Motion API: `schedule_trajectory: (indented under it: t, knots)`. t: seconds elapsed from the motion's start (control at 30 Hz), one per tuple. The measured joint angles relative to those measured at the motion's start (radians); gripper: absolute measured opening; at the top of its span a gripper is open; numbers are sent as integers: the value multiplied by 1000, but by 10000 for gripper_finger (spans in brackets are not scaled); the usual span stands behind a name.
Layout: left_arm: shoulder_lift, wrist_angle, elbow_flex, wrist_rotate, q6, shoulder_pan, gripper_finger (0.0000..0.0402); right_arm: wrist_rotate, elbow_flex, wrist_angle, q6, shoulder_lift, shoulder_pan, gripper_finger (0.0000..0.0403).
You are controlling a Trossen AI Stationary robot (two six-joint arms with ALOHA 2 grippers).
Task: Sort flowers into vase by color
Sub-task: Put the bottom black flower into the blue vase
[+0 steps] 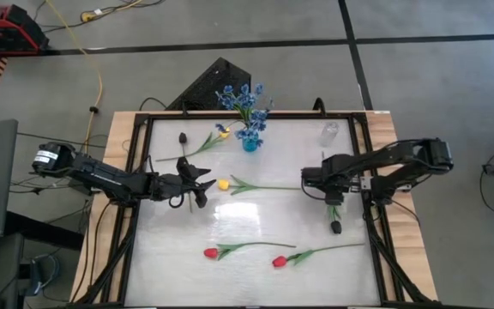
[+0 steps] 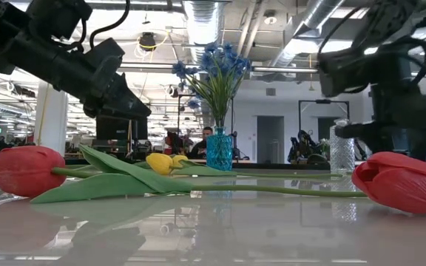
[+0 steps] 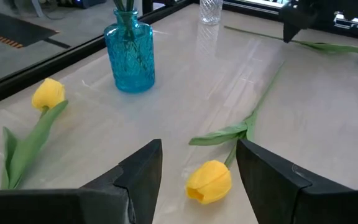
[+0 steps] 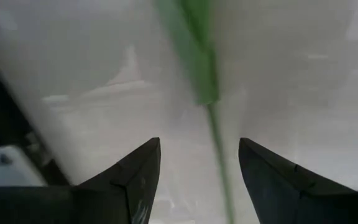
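A blue vase [image 1: 250,142] at the table's far side holds a blue spray [image 1: 243,101]. My left gripper [image 3: 197,146] is open and points at a yellow tulip head [image 3: 209,182] lying on the table just ahead of its fingertips, stem [image 1: 268,186] running right. A second yellow tulip [image 1: 222,131] lies left of the vase. My right gripper [image 4: 199,142] is open and points down; a green stem [image 4: 219,162] lies on the table below the gap between its fingers. That stem ends in a dark bud [image 1: 336,227]. Two red tulips [image 1: 210,253] [image 1: 279,261] lie near the front.
A clear glass vase [image 1: 329,131] stands at the far right. Another dark bud [image 1: 183,137] lies at the far left. A black frame [image 1: 132,197] rims the white tabletop. Bare tabletop lies in the middle, between the yellow tulip and the red ones.
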Motion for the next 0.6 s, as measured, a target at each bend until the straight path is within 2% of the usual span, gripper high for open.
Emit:
schedule_trajectory:
  t: [0.17, 0.27, 0.6]
  knots:
    - [0, 0, 0, 4, -7, 0, 195, 13, 7, 41, -28, 89, 4, 239]
    - [0, -2, 0, 7, -7, 0, 195, 23, 11, 28, -35, 126, 13, 215]
    - [0, -10, 0, 8, 1, 0, 195, -20, 4, 2, 171, 129, 79, 30]
